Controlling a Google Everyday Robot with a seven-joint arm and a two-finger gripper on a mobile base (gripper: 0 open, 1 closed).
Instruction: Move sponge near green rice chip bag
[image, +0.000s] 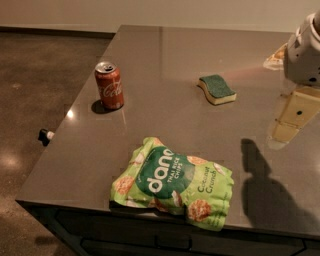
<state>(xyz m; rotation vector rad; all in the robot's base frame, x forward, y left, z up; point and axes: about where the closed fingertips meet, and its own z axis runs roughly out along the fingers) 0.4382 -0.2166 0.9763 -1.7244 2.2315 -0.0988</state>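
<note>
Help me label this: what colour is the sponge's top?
Sponge: dark green top over yellow foam, camera view; gripper at right edge.

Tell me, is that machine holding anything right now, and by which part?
Nothing is held. The gripper hangs at the right edge of the table, apart from the sponge, which lies free on it.

Place: a kitchen or snack room, I think.
Worktop: a shiny grey counter with drawers under it.
Ground: a smooth brown floor.
On top: soda can, chip bag, sponge.
Me: my gripper is at the right edge, over the counter.
</note>
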